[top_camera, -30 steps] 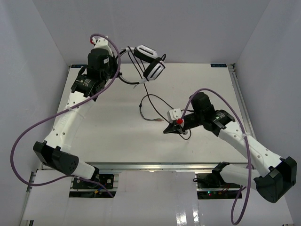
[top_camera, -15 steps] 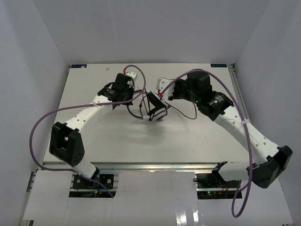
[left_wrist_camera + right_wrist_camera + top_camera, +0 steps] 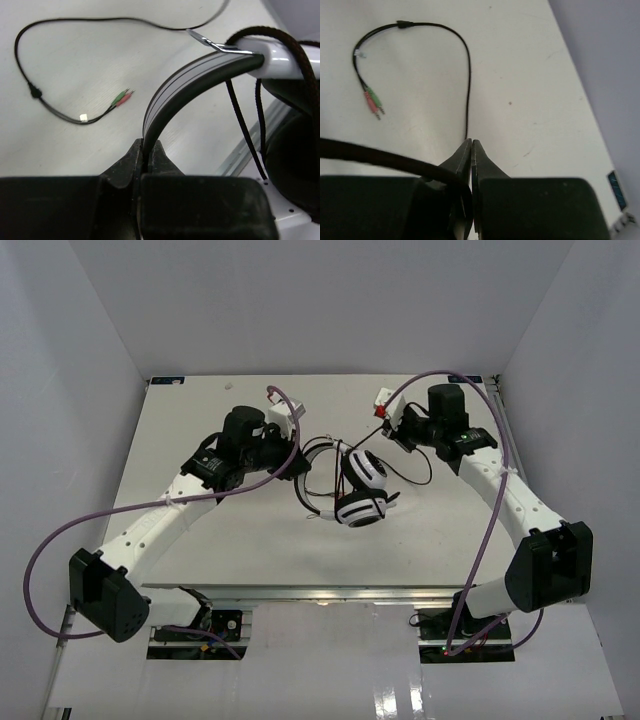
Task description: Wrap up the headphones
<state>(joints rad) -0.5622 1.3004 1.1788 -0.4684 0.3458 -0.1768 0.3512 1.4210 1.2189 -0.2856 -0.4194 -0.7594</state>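
At the middle of the bench point(image 3: 200, 540), the left hand point(image 3: 146, 147) is clamping the headphones point(image 3: 362, 487) by the headband point(image 3: 190, 75) while the right hand point(image 3: 471, 144) is pinching their cable point(image 3: 468, 75). A hard tug there could be yanking the band loose.

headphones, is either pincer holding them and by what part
Both. The left pincer grips the headphones by the white headband. The right pincer is shut on the thin dark cable, partway along it, away from the plugs.
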